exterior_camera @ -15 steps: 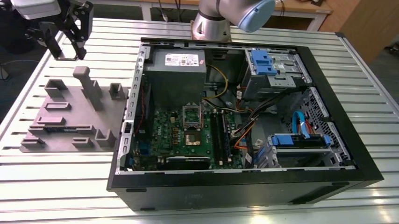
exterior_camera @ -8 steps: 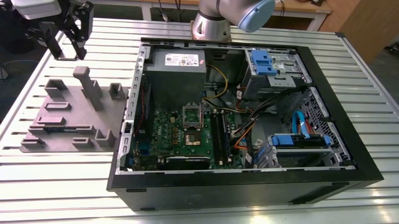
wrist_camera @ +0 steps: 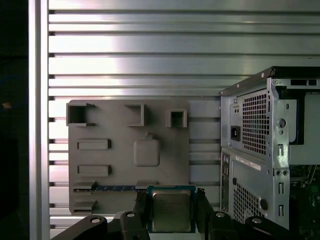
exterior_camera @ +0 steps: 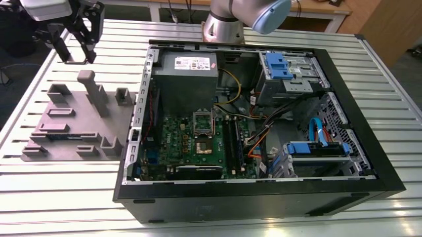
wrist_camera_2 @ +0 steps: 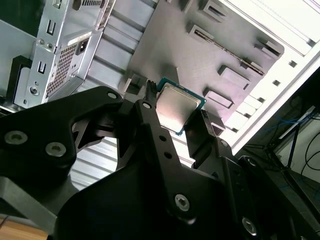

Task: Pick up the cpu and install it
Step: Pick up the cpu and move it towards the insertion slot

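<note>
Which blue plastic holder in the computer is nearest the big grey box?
The blue holder higher in the exterior view, beside the grey box; the lower blue holder sits in the opposite corner.

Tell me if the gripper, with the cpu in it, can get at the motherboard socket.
Probably yes. The gripper holds the cpu beside the open case; the socket lies bare from above, its frame hinged back, cables off to the exterior view's right.

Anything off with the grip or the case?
Nothing stands out. The cpu sits square between the fingers of the gripper, which is shut on it, near the grey tray. The computer case lies open on the table.
</note>
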Controlling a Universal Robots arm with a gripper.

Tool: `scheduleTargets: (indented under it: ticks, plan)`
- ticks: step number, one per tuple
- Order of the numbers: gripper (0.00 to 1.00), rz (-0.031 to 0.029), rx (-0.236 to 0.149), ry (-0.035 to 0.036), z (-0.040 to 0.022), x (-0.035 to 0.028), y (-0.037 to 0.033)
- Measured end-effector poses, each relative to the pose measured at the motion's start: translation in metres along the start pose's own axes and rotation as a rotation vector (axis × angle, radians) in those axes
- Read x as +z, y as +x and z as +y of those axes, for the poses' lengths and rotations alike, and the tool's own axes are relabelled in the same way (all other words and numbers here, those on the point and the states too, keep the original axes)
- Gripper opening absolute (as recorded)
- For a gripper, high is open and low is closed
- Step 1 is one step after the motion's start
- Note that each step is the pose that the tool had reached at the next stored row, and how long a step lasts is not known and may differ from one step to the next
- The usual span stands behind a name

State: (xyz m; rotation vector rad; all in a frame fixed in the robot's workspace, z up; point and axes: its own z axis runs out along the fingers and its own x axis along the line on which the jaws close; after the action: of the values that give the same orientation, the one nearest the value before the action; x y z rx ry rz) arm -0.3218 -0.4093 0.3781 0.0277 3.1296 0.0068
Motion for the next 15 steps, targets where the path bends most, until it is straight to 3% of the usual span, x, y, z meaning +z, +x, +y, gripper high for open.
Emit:
scheduleTargets:
  ticks: [4,15]
  plan:
    - [0.47,0.0000,0.000,0.0000,0.0001,0.0001,-0.0066]
    - [0.47,0.0004,0.000,0.0000,0.0006,0.0004,-0.0333]
